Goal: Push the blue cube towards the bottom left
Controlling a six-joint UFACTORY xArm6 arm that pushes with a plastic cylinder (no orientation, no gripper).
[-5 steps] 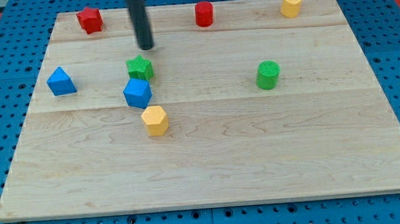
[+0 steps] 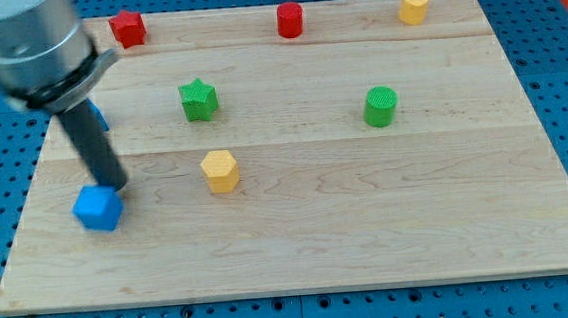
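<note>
The blue cube [image 2: 98, 208] lies on the wooden board [image 2: 368, 213] toward the view's lower left. My tip [image 2: 113, 185] stands right at the cube's upper right corner, touching or nearly touching it. The rod rises up and to the left into the grey arm body [image 2: 30, 41], which fills the view's top left corner.
A second blue block [image 2: 99, 119] is mostly hidden behind the rod. A green star [image 2: 198, 98] and a yellow hexagonal block [image 2: 220, 169] lie right of the tip. A green cylinder [image 2: 382, 105] is at the right. A red block [image 2: 127, 28], red cylinder [image 2: 289, 20] and yellow heart [image 2: 414, 7] line the top edge.
The tip has swept from above the green star down to the lower left. The blue cube has slid from beside the star toward the bottom left. The arm body has come into view.
</note>
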